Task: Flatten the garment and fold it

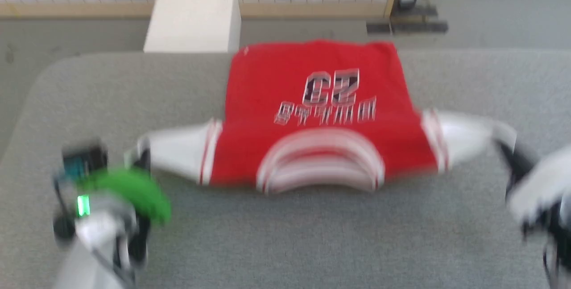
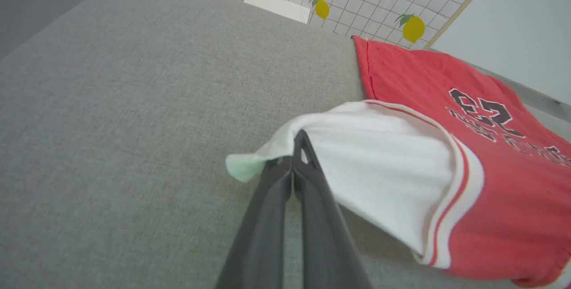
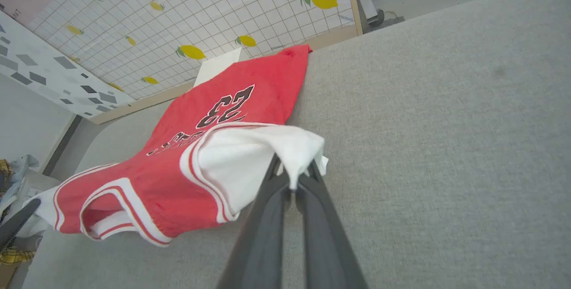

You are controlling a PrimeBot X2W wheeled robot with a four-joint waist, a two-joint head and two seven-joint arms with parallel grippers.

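A grey fabric-covered table (image 1: 285,235) with rounded corners spans the scene from left to right. On its far middle part lies the garment (image 1: 312,101), a red jersey-style shirt, front side up. The hem is at the table's far edge and the collar points to the near side. The red body rests on the table toward the hem, while the near shoulder line looks raised off the cloth.

Beyond the far edge stands a white grid partition (image 3: 200,21) printed with yellow lemons, and a white box (image 1: 194,17) sits in front of it.

The garment's two white sleeves are stretched straight out to either side. The left sleeve (image 2: 379,164) reaches left and the right sleeve (image 3: 250,155) reaches right, each with red-and-white stripes where it joins the red. The striped collar (image 1: 321,164) forms a wide arc at the near middle. Above it, dark lettering and the number 23 (image 1: 332,86) read upside down from the near side.

The left gripper (image 2: 296,155) has its fingers pressed together on the tip of the left sleeve, holding it above the table. The right gripper (image 3: 294,177) likewise has its fingers clamped on the tip of the right sleeve, whose cloth drapes over them. A green cover (image 1: 134,191) sits on the left arm at near left, blurred in the head view.
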